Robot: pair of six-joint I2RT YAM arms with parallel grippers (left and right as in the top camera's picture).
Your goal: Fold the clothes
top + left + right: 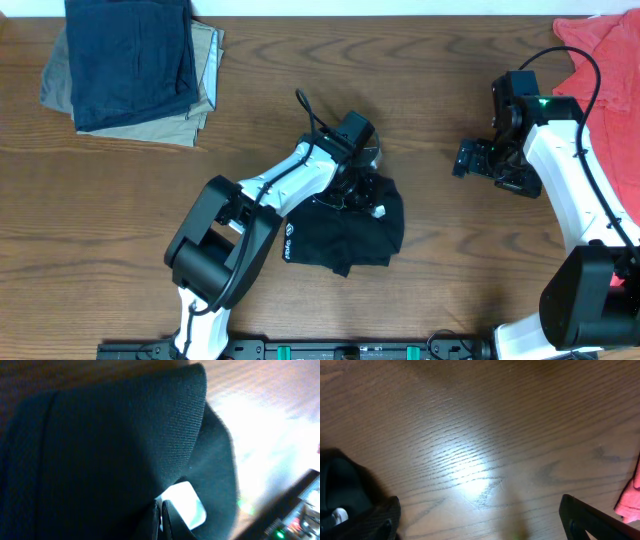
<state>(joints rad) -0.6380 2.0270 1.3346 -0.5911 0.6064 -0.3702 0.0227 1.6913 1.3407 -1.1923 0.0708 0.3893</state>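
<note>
The black shirt (345, 235) lies bunched near the centre of the table (440, 300), and the folding seems about half done. The left gripper (362, 192) looks clamped on its 12 o'clock edge. The right gripper (468, 160), at 2 o'clock, has its jaws apart and holds nothing.

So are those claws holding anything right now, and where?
The left claw seems pinched on the crumpled black fabric shirt, at a fold beside its white label. The right claw is open, holding nothing.
</note>
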